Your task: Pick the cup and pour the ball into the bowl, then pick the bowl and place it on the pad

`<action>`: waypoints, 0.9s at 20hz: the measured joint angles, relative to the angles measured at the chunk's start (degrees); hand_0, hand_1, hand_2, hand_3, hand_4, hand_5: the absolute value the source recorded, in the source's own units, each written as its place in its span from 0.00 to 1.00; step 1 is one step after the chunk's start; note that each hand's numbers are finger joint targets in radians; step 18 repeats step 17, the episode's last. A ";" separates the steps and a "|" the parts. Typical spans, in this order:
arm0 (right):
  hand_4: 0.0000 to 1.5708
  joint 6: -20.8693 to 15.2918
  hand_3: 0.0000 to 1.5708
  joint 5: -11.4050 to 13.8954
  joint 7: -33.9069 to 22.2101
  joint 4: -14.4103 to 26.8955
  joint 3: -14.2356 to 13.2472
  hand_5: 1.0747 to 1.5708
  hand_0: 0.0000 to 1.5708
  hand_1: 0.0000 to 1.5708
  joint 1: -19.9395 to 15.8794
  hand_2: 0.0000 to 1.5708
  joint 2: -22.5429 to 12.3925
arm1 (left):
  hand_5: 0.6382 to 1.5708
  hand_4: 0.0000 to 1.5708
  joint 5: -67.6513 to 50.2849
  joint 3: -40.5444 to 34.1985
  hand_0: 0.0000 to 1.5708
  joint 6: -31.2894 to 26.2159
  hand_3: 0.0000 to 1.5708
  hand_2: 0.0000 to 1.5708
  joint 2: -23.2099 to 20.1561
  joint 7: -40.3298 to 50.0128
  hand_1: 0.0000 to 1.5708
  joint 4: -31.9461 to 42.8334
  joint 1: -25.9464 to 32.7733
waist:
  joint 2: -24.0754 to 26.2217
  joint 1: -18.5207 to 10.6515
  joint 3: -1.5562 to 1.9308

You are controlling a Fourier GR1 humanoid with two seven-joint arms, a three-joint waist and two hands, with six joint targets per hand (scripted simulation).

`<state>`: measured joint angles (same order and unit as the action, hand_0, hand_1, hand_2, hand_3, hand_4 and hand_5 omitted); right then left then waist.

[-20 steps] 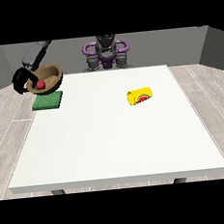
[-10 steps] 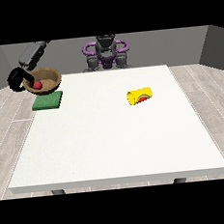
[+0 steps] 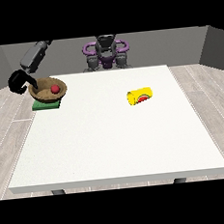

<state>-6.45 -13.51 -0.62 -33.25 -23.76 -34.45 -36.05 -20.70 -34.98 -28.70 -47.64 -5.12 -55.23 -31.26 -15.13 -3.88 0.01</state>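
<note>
We've got the hand at the view's left [image 3: 20, 83] curled on the outer rim of the bowl [image 3: 45, 92], fingers hooked over the edge, so it's gripping the bowl. The bowl sits over the green pad [image 3: 47, 105] w/ the red ball [image 3: 55, 89] inside, at the far side from the fingers; whether the bowl is fully down on the pad or a touch above it, we can't tell. It looks a bit tilted away from the hand side. Risk as we judge it: letting go while the bowl is tilted or off-centre could rock it off the pad edge, or roll the ball out, since the pad is narrower than the bowl. Pulling the fingers away sideways could also drag the rim along. The pad is near the table [image 3: 117, 147] corner, so a slide outward from the hand may take the bowl off the edge. The yellow cup [image 3: 139, 95] lies on its side well away from the hand, across the table toward the other side; it's out of the way. Nothing blocks the hand's retreat. The other hand isn't visible to us.
</note>
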 measured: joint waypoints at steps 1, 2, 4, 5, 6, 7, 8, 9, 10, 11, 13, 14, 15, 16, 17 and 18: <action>0.00 -0.72 0.43 -0.13 0.77 0.22 -0.20 0.93 0.91 0.91 -0.41 0.88 0.68 | 0.99 0.76 -0.38 -0.08 0.00 -0.16 0.00 0.00 -0.48 0.28 0.00 0.09 -0.44 | -0.47 -0.17 0.00; 0.00 -1.04 0.46 -0.27 1.51 0.69 -0.52 0.93 0.88 0.88 -0.78 0.85 0.78 | 0.99 0.76 -0.77 -0.18 0.00 -0.30 0.00 0.00 -0.67 0.22 0.00 -0.15 -0.63 | -1.04 -0.57 0.02; 0.12 -1.42 0.64 0.10 2.50 0.77 -0.55 0.92 0.73 0.73 -1.39 0.84 -0.10 | 1.00 0.76 -1.05 -0.57 0.00 -0.75 0.00 0.00 -1.43 -0.64 0.00 0.46 -0.69 | -2.14 -0.76 0.02; 0.10 -1.49 0.66 0.46 2.85 1.26 -0.39 0.88 0.59 0.59 -1.65 0.70 -0.46 | 1.00 0.76 -1.04 -0.22 0.00 -0.21 0.00 0.00 -1.01 -0.43 0.00 -0.16 -0.70 | -2.37 -0.81 0.02; 0.00 -1.25 0.64 0.78 2.99 1.69 -0.14 0.80 0.41 0.41 -1.87 0.44 -0.78 | 1.00 0.76 -1.26 -0.09 0.00 -0.08 0.00 0.00 -1.18 0.10 0.00 -0.42 -0.86 | -2.37 -0.87 0.02; 0.00 -1.12 0.50 1.16 2.74 2.24 0.15 0.76 0.12 0.12 -2.40 0.26 -1.21 | 1.00 0.76 -1.38 0.14 0.00 0.13 0.00 0.00 -1.12 0.27 0.00 -1.17 -1.08 | -2.66 -1.36 0.03; 0.00 -0.97 0.00 1.63 2.78 2.59 0.69 0.74 0.00 0.00 -2.58 0.13 -1.01 | 1.00 0.76 -1.58 0.13 0.00 0.26 0.00 0.00 -1.27 0.37 0.00 -1.50 -1.32 | -2.85 -1.72 0.02; 0.00 -0.54 0.00 2.33 2.49 2.66 1.59 0.73 0.00 0.00 -2.57 0.00 -0.86 | 1.00 0.77 -1.45 0.36 0.00 0.28 0.00 0.00 -1.14 0.14 0.00 -1.62 -1.29 | -2.69 -1.84 -0.03; 0.00 -0.48 0.00 2.86 1.87 2.58 2.28 0.68 0.00 0.00 -3.09 0.00 -0.79 | 1.00 0.77 -1.45 0.47 0.00 0.20 0.00 0.00 -1.30 -0.03 0.00 -1.31 -1.51 | -2.70 -1.88 -0.02; 0.00 0.37 0.00 3.17 2.22 2.91 2.65 0.67 0.00 0.00 -2.75 0.00 -0.97 | 1.00 0.77 -1.31 0.66 0.00 0.23 0.00 0.00 -0.78 -0.53 0.00 -1.74 -0.85 | -2.61 -2.08 -0.02; 0.00 1.24 0.00 3.97 1.60 3.64 3.62 0.67 0.00 0.00 -2.87 0.00 -0.92 | 1.00 0.76 -1.27 1.55 0.00 1.14 0.00 0.00 0.55 0.11 0.00 -3.12 -0.37 | -1.31 -2.18 0.00; 0.00 1.21 0.00 4.48 2.18 4.27 4.10 0.65 0.00 0.00 -2.11 0.00 -0.27 | 1.00 0.76 -1.41 2.27 0.00 1.84 0.00 0.00 1.62 1.35 0.00 -4.45 0.05 | 0.07 -2.26 0.00; 0.00 1.67 0.00 4.54 2.28 4.89 4.00 0.66 0.00 0.00 -2.38 0.00 -0.79 | 1.00 0.76 -1.87 2.64 0.00 2.17 0.00 0.00 1.98 2.45 0.00 -5.58 -0.02 | 0.33 -2.56 0.05; 0.00 2.10 0.00 4.69 1.98 4.95 4.14 0.62 0.00 0.00 -2.42 0.00 -1.20 | 1.00 0.76 -1.66 2.90 0.00 2.52 0.00 0.00 2.61 2.12 0.00 -5.89 0.51 | 0.85 -2.36 0.05; 0.13 2.32 0.00 5.19 0.57 4.54 4.83 0.61 0.00 0.00 -2.87 0.00 -1.51 | 1.00 0.76 -1.32 3.40 0.00 2.59 0.00 0.00 2.97 2.25 0.00 -5.49 0.82 | 2.04 -1.96 0.04; 0.13 2.32 0.00 5.19 0.57 4.54 4.83 0.61 0.00 0.00 -2.87 0.00 -1.51 | 1.00 0.76 -1.32 3.40 0.00 2.59 0.00 0.00 2.97 2.25 0.00 -5.49 0.82 | 2.04 -1.96 0.04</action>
